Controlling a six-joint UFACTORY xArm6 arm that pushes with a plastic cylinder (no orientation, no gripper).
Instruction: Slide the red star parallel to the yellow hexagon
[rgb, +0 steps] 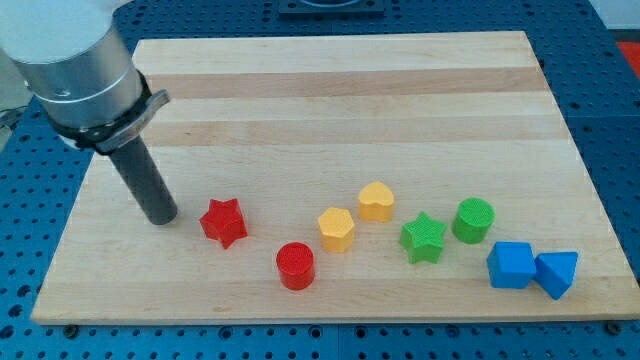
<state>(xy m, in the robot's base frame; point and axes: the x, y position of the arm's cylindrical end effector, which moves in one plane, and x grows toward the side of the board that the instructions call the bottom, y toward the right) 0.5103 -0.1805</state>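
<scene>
Rod tip (162, 217) rests on the table (330, 90) just left of the red star (223, 222), holding nothing, yellow hexagon (336, 229) further right.

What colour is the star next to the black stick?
Red. The star sits just right of my tip, clearest in the camera view.

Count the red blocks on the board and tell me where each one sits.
2. The red star lies just to the view's right of my tip. The red cylinder sits nearer the view's bottom, left of the yellow hexagon. None looks hidden.
</scene>
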